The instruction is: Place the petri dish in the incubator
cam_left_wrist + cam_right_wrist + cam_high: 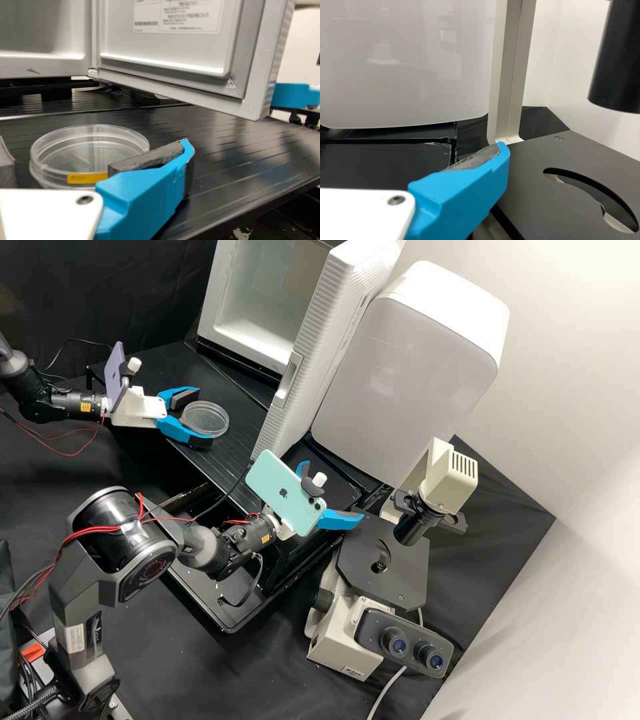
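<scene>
High view: the left arm (60, 403) comes in low from the left edge with its wrist level. Its left gripper (197, 417) points across a raised black slatted platform (230, 457). The two blue fingers (180, 430) are spread wide, one on either side of the clear petri dish (207, 419), which lies flat on the platform. Whether the pads touch its wall cannot be told. In the left wrist view, the dish carries a small yellow label (87, 177) on its side.

Beyond the dish stands the white incubator (257, 300), its open chamber facing the dish, with bare slats between them. The incubator's thick door (320, 353) hangs open just beside the dish, its lower edge above the platform.

Nearer the camera, the right arm (207, 550) is stretched out. The right gripper (347, 517) sits just beside the black stage (400, 573) of a microscope (353, 640). It is spread open.
</scene>
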Motion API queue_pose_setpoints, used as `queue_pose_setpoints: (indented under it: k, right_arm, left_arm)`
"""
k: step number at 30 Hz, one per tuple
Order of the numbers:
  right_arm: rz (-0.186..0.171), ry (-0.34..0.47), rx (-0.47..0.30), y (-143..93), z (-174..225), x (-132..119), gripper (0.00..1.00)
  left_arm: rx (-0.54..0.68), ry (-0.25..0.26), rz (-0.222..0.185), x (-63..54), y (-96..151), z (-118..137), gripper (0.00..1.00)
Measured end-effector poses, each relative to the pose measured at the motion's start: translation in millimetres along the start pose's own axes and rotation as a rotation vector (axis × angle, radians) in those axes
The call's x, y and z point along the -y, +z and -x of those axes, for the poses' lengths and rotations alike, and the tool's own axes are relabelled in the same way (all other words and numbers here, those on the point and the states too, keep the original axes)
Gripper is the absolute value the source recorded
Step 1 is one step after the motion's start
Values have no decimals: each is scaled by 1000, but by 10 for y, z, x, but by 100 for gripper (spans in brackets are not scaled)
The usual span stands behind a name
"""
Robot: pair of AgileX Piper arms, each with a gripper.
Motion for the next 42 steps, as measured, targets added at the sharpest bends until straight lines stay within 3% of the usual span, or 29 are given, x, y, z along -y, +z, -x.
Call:
queue_pose_setpoints:
  k: [5,19,27,42]
  right_arm:
    - [0,0,0,0,0,0,100]
    - [0,0,0,0,0,0,100]
    - [0,0,0,0,0,0,100]
    - [0,0,0,0,0,0,100]
  left_arm:
    - [-11,-3,-26,5,28,-26,100]
    - [-23,2,-25,4,28,-28,100]
    - [-54,5,-57,56,-5,-47,100]
    - [-58,26,-62,59,18,-163,100]
